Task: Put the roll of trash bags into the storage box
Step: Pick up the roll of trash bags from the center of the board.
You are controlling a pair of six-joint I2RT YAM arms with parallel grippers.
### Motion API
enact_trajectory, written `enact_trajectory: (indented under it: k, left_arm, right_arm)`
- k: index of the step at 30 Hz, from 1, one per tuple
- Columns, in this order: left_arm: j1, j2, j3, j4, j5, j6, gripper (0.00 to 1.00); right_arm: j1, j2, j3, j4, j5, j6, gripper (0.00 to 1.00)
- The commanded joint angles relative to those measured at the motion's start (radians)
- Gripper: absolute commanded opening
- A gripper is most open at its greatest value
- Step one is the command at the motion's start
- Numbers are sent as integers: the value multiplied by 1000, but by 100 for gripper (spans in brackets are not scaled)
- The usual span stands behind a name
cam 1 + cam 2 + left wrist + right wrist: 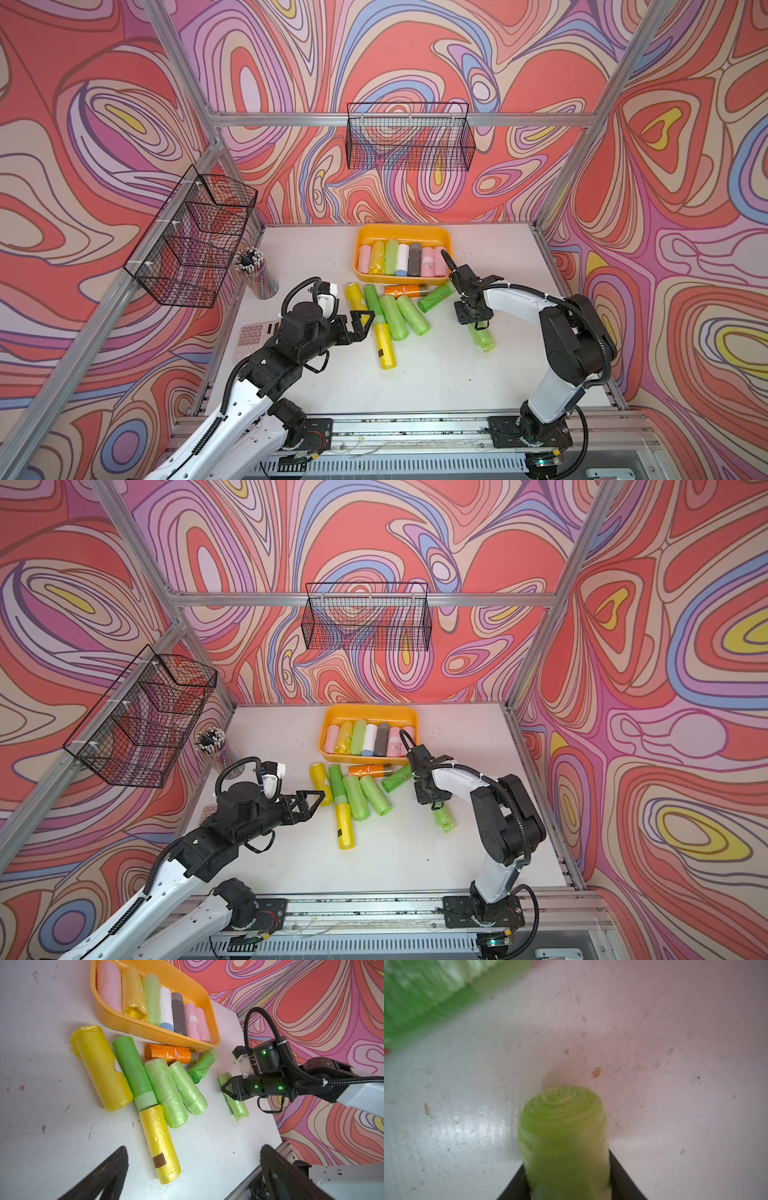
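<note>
Right gripper (435, 807) set down over a light green roll (444, 820) on the table (395, 854); the roll's end protrudes from under the jaws. Left gripper (313, 804), jaws spread, faces the loose rolls (353, 796) lying between both grippers. Storage box (370, 708), beyond them, holds a row of rolls.

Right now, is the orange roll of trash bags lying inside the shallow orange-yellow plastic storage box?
No, the orange roll lies on the white table just outside the storage box.

green roll (484, 338): middle hidden under right end effector (478, 323) | right wrist view: it is blurred, near end cut off | calculator (254, 332): mostly behind left arm | left end effector (194, 1148): blurred, cut by picture edge
</note>
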Motion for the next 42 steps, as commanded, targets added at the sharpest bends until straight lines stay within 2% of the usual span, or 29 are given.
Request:
enact_trajectory:
  k: [1, 7, 11, 15, 21, 30, 42]
  left_arm:
    - [-4, 8, -5, 36, 6, -12, 100]
    - [-4, 33, -11, 60, -22, -6, 100]
    - [-4, 62, 27, 20, -19, 2, 100]
    - [-4, 60, 23, 16, -19, -8, 100]
    - [-4, 48, 3, 20, -25, -22, 100]
    - [-4, 62, 22, 9, -19, -14, 100]
    - [-4, 90, 25, 23, 1, -27, 100]
  right_arm:
    - [-3, -24, -20, 1, -39, 15, 32]
    - [-2, -87, -41, 28, -105, 51, 23]
    - [-2, -154, -62, 68, -187, 73, 21]
    - [-2, -193, -57, 64, -175, 86, 17]
    - [-2, -223, -51, 62, -168, 91, 16]
    - [-3, -273, -43, 95, -245, 117, 10]
    - [-2, -362, -32, 120, -338, 145, 9]
